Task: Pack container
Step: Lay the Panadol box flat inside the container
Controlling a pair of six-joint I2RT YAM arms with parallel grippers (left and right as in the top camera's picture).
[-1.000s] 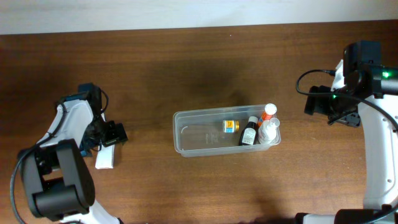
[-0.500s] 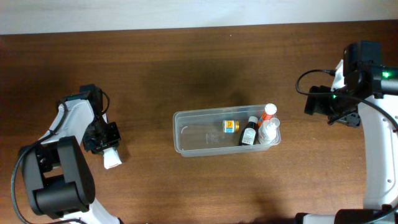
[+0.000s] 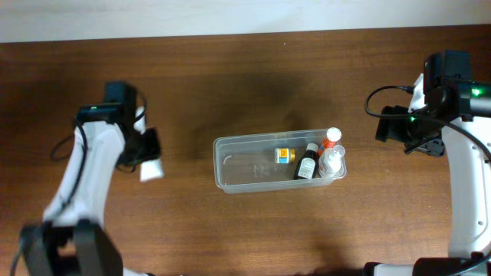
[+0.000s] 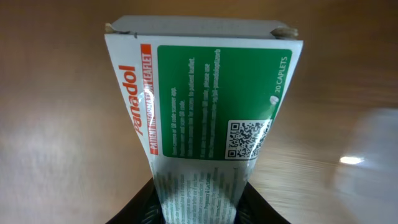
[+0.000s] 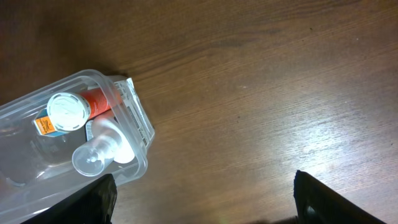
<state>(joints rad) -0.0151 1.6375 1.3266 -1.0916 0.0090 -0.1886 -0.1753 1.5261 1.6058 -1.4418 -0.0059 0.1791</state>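
The container (image 3: 244,165), a clear shallow tub, lies at the table's middle with several small bottles (image 3: 308,163) crowded in its right end. Left of it, above the table, my left gripper (image 3: 146,155) is shut on a white and green Panadol box (image 3: 152,171). In the left wrist view the box (image 4: 205,99) fills the middle of the frame, its near end pinched between the dark fingers of the gripper (image 4: 199,210). My right gripper (image 3: 393,127) hangs right of the tub, open and holding nothing. Its wrist view shows the gripper (image 5: 202,211) over bare wood beside the tub's corner (image 5: 142,155).
An orange bottle with a white cap (image 5: 81,107) and a clear bottle (image 5: 99,152) lean at the tub's right end. The tub's left half holds nothing. Bare brown wood lies between the left gripper and the tub.
My left gripper shut on the Panadol box, lifted it off the table, then carried it toward the back and slightly right. The right arm stayed still.
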